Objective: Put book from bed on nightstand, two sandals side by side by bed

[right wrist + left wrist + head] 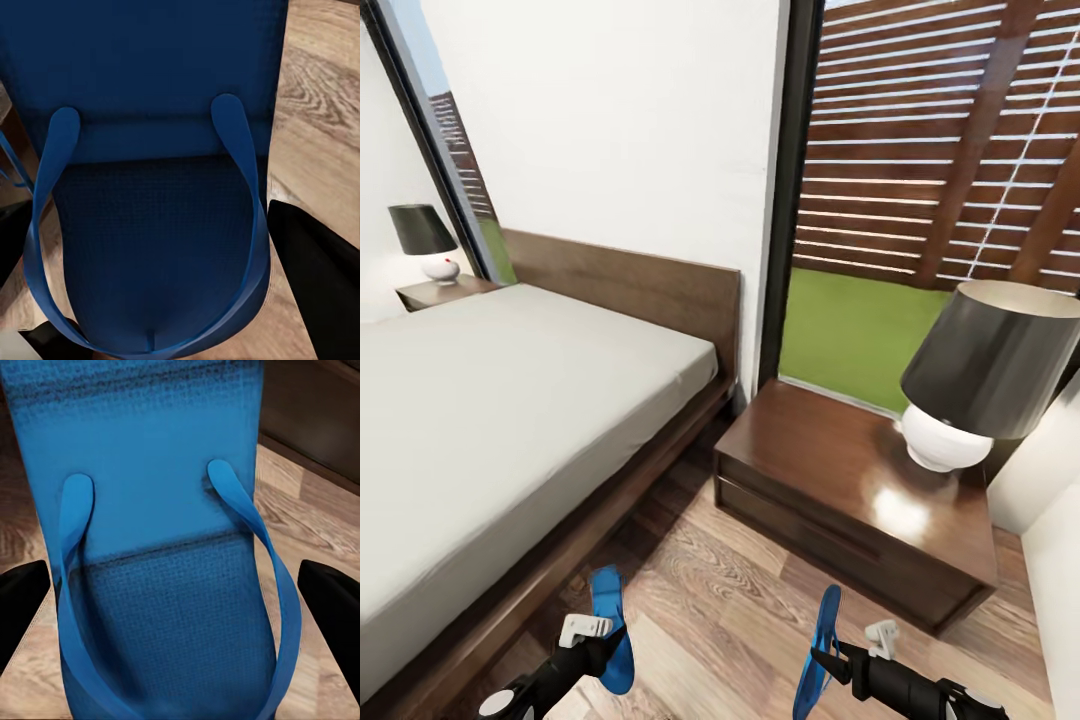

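Observation:
Both bright blue sandals are in my grippers, low over the wood floor (730, 600). My left gripper (598, 640) is shut on one sandal (610, 615), which sits close to the bed's dark frame; its straps and sole (165, 510) lie between the black fingers (19, 600). My right gripper (838, 655) is shut on the other sandal (822, 650), turned on edge, in front of the near nightstand (830, 470); its sole (150, 225) is flanked by a black finger (319, 285). The bed (490, 420) with its pale mattress takes up the left. The book is out of view.
A dark-shaded lamp (980, 380) with a white base stands on the near nightstand's right part. A second nightstand (435, 292) with a lamp (425, 240) is beyond the bed. A tall window (940, 140) shows a slatted fence and grass. A white wall (1050, 560) closes in at the right.

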### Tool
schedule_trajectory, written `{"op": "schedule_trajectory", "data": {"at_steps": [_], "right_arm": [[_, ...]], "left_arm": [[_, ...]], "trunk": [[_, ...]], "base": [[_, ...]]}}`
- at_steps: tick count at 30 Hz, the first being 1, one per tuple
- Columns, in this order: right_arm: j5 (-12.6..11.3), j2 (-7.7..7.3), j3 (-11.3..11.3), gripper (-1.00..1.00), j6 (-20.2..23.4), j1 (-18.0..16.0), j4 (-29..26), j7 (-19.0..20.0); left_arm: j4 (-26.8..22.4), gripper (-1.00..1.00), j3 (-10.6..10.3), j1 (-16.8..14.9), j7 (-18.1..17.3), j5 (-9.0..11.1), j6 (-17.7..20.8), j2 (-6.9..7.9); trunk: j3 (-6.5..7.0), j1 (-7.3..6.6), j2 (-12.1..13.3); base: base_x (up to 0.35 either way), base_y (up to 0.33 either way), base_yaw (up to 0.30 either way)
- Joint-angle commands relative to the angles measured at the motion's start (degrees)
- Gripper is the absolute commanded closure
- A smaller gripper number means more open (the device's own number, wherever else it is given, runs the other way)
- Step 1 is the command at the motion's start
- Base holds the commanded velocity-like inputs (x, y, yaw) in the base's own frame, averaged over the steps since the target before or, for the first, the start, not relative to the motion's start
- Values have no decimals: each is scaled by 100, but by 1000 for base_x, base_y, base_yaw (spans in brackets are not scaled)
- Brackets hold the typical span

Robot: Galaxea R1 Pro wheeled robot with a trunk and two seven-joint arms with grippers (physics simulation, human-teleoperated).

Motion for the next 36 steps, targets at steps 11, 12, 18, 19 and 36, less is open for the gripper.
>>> {"op": "schedule_trajectory", "data": {"at_steps": [11,12,18,19,36], "right_arm": [[50,5,-48,100,13,-4,-7,38],[50,5,-48,100,15,-3,-7,38],[50,5,-48,100,16,-5,-7,38],[50,5,-48,100,14,-5,-7,38],[50,5,-48,100,11,-5,0,38]], "left_arm": [[6,100,43,-6,-28,-56,-31,-5],[7,100,40,-6,-28,-56,-31,-5],[5,100,41,-6,-29,-56,-31,-5],[6,100,43,-6,-30,-56,-31,-5],[7,100,44,-6,-35,-56,-31,-5]], "trunk": [[-5,-1,-2],[-5,-1,-2],[-5,-1,-2],[-5,-1,-2],[-5,-1,-2]], "base": [[0,-35,231],[0,-186,231],[0,-97,231],[0,-10,231],[-6,-1,231]]}}
